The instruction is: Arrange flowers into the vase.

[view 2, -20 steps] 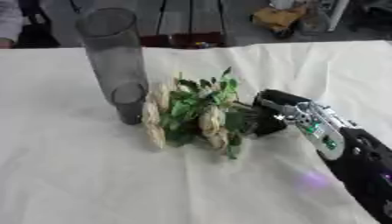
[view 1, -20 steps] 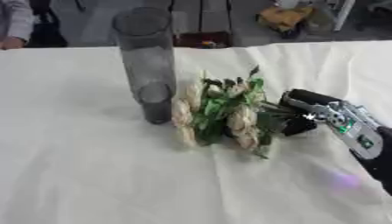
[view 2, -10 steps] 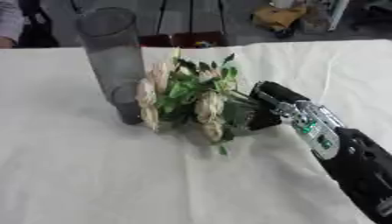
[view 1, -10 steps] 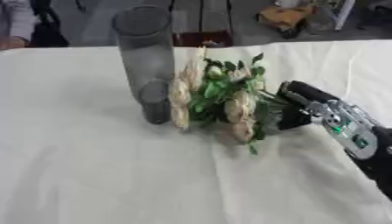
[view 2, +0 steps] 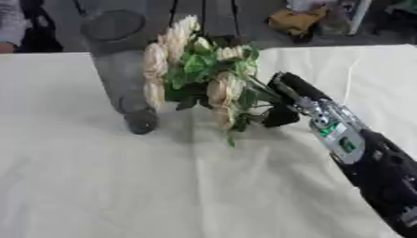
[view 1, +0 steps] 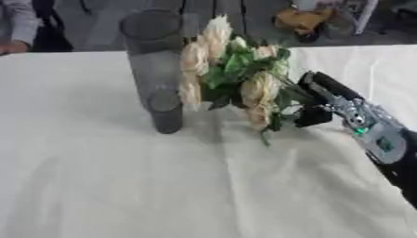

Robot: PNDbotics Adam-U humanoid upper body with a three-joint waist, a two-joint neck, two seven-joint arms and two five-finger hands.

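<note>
Okay, left eye view first: my right robot hand (view 1: 313, 100) comes in from the right with its fingers curled round the stems of the flowers (view 1: 232, 76), pinching the bunch low down. The cream blooms and green leaves stand lifted off the white surface (view 1: 122, 186), tilted up and leaning left, heads close beside the vase (view 1: 155, 69). That vase is a tall, dark, see-through cylinder standing upright on the far left part of the surface, its mouth open at the top. My left robot hand shows nowhere.

Over to the right eye view: same story, shifted a touch. The right robot hand (view 2: 285, 104) has the stems clamped, and the flowers (view 2: 195, 69) fan out just right of the vase (view 2: 122, 69); a couple of blooms look to overlap its wall, though I cannot tell whether they touch.

Now, my read on the step: the stems point back toward my hand, so the bunch is the wrong way round for the mouth. I judge I need to raise it above the rim, swing the stem ends down over the opening, then lower straight. The risk, as I see it, is brushing that tall, narrow vase sideways and tipping it, so I'd come from above, not from the side.
</note>
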